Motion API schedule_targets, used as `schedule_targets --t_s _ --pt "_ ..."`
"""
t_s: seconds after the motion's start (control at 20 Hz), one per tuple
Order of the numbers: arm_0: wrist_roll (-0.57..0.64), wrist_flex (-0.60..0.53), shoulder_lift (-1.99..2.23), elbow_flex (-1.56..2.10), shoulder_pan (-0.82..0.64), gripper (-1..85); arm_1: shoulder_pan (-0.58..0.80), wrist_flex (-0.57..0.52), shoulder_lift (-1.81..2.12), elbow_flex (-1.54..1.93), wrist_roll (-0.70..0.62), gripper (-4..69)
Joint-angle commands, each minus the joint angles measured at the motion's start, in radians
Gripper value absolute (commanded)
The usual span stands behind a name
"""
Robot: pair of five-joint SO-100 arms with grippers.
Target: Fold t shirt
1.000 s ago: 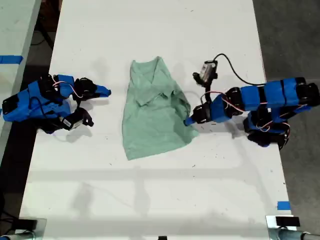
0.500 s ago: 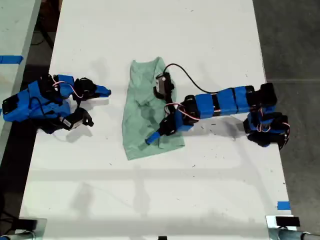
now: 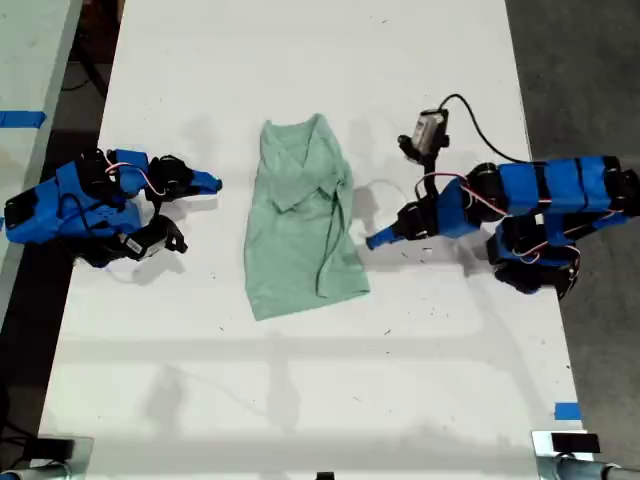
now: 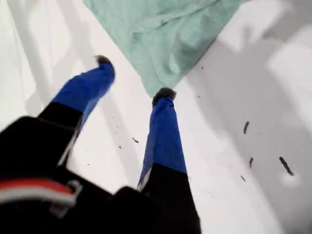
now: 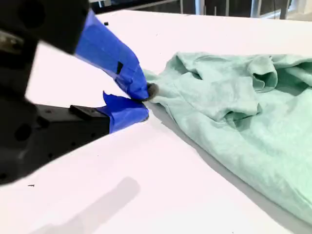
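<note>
A small pale mint-green cloth t shirt (image 3: 300, 230) is laid on a long white table (image 3: 300, 400), around the middle of the exterior view. Its narrow neck end is pointed toward 12 o'clock and its wider hem toward 6 o'clock. The cloth is wrinkled. A long raised crease is seen along its 3 o'clock edge, and a folded flap near the neck.

My first gripper (image 3: 372, 241), blue-fingered on a blue and black arm, is found at 3 o'clock of the shirt in the exterior view, just beside the cloth edge and not touching it. In the first wrist view its fingers (image 4: 163, 126) are seen spread wide apart with nothing between them, and a corner of the shirt (image 4: 165, 39) lies just beyond the tips. Small dark specks (image 4: 246, 127) are scattered on the table there.

My second gripper (image 3: 212, 183) is placed at 9 o'clock of the shirt in the exterior view, near it but clear of it. In the second wrist view its blue tips (image 5: 145, 103) are brought together, and nothing is held.

A small piece of blue tape (image 3: 567, 410) is stuck to the table toward 5 o'clock in the exterior view.
</note>
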Motion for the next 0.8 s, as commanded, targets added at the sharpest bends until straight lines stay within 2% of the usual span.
schedule_targets --t_s 0.0,0.2,0.25,0.3,0.35,0.75 --pt "0.002 -0.011 0.009 0.038 0.003 2.4 0.041 -0.141 0.387 0.423 -0.031 1.5" --pt "0.000 -0.011 0.009 0.038 0.003 2.4 0.144 -0.141 0.721 0.824 -0.101 1.5" --pt "0.000 -0.011 0.009 0.038 0.003 2.3 0.166 -0.038 0.862 0.838 -0.138 1.5" --pt "0.000 -0.012 0.009 0.038 0.006 2.3 0.166 0.123 1.029 0.845 -0.127 1.5" --pt "0.000 -0.011 0.009 0.038 0.006 2.3 0.195 0.172 1.023 0.844 -0.074 1.5" --pt "0.000 -0.012 0.009 0.038 0.012 2.3 0.198 0.224 1.025 0.844 0.038 0.1"
